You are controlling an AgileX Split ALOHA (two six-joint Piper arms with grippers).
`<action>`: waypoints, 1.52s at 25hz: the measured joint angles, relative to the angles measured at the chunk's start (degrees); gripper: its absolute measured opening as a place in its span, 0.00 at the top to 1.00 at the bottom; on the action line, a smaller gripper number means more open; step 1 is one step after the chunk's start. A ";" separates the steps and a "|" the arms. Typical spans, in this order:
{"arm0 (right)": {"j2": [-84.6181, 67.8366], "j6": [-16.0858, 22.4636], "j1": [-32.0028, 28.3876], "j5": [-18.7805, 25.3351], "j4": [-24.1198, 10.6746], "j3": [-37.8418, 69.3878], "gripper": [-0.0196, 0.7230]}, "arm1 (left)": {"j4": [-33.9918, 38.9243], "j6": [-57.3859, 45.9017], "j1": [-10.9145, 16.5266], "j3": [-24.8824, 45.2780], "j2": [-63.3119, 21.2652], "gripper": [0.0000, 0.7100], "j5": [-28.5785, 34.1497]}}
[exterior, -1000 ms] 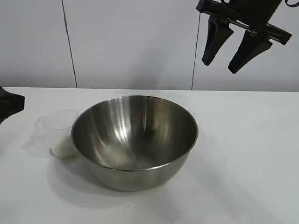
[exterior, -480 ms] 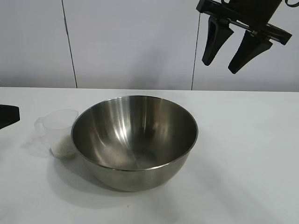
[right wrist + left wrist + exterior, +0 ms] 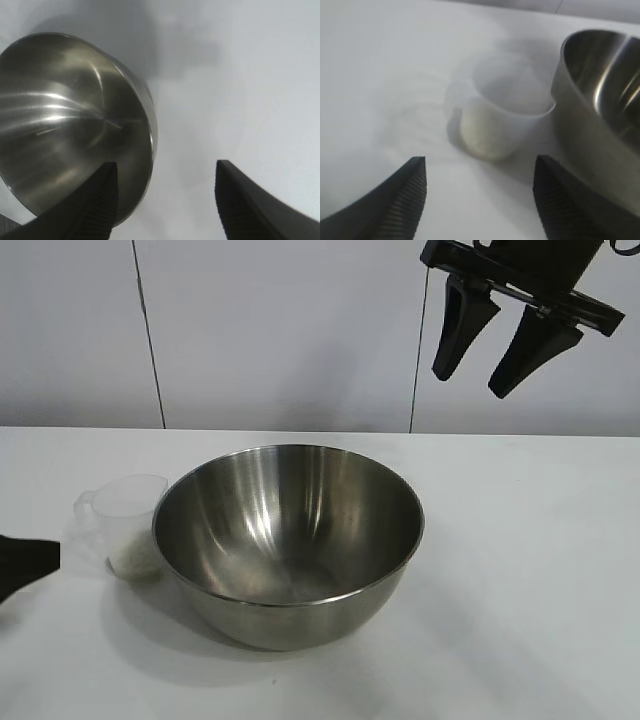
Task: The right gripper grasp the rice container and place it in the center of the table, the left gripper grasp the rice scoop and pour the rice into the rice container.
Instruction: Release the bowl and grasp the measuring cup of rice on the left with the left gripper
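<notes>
The left gripper (image 3: 479,197) has dropped toward the white table (image 3: 520,570) over the past second, its black tip in the exterior view sinking from level with the cup's rim to low at the table's left edge, jaws spread and empty, now framing the rice scoop (image 3: 502,117) in its wrist view without touching it. The translucent cup stands upright near the left edge, touching or just beside the rice container (image 3: 288,540), with the rice (image 3: 133,558) lying in its bottom. The steel bowl sits mid-table, unmoved and with no grains visible inside, so its placing looks done. The right gripper (image 3: 505,340) hangs parked high above the table's far right, fingers apart, holding nothing. The grasp on the scoop appears next; the pour has not begun
</notes>
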 joint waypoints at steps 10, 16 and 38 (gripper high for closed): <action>0.00 0.00 0.00 -0.12 0.00 0.00 0.44 | -5.96 4.97 0.00 -4.09 1.66 0.36 -0.75; 0.00 0.00 0.00 -0.12 0.00 0.00 0.44 | -6.01 5.98 0.00 -6.19 2.01 0.36 -0.80; 0.00 0.00 0.00 -0.55 0.24 0.00 0.44 | -2.52 8.73 0.00 -9.42 2.99 0.36 2.99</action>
